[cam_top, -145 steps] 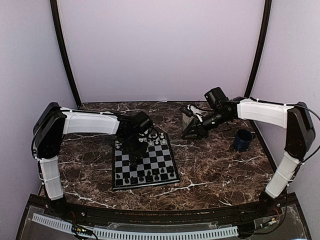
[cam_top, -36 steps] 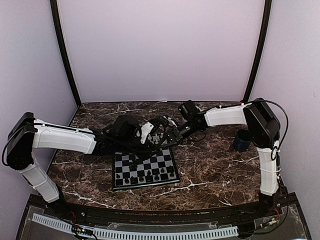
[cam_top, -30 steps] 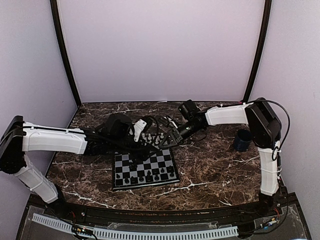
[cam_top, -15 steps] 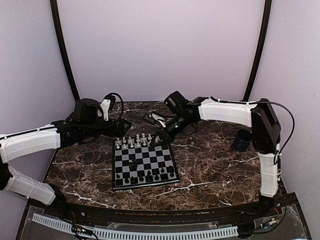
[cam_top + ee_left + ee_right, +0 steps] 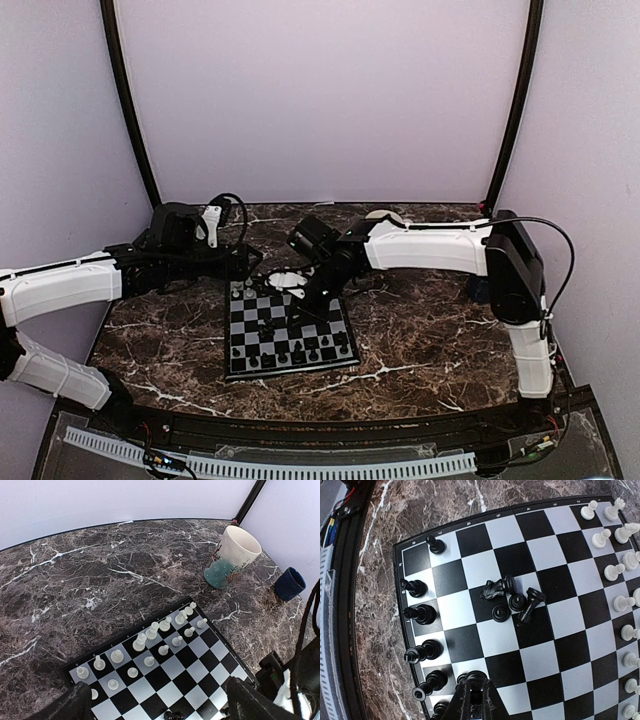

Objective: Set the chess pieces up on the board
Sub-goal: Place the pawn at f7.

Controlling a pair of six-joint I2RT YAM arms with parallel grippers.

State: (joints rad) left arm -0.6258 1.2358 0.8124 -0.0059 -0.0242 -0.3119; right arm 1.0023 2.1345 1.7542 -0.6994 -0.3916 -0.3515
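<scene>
The board point(image 5: 333, 322) lies left of the table's centre. White chess pieces point(image 5: 150, 641) stand in two rows along its far edge. Black pieces point(image 5: 420, 614) line the near edge, and a few more black pieces point(image 5: 512, 597) lie in a heap on the middle squares. My right gripper point(image 5: 479, 692) hangs over the board's near rows point(image 5: 298, 305), shut on a black pawn point(image 5: 476, 676). My left gripper point(image 5: 162, 710) hovers by the board's back-left corner point(image 5: 248, 262), wide open and holding nothing.
A cream and teal mug point(image 5: 231, 556) stands behind the board on the right, its rim point(image 5: 383, 215) showing past the right arm. A dark blue cup point(image 5: 290, 583) sits further right. The table is dark marble point(image 5: 420, 340).
The right arm has swung left and forward from the board's far edge to over its near squares. The left arm drew back to the left and has since held still.
</scene>
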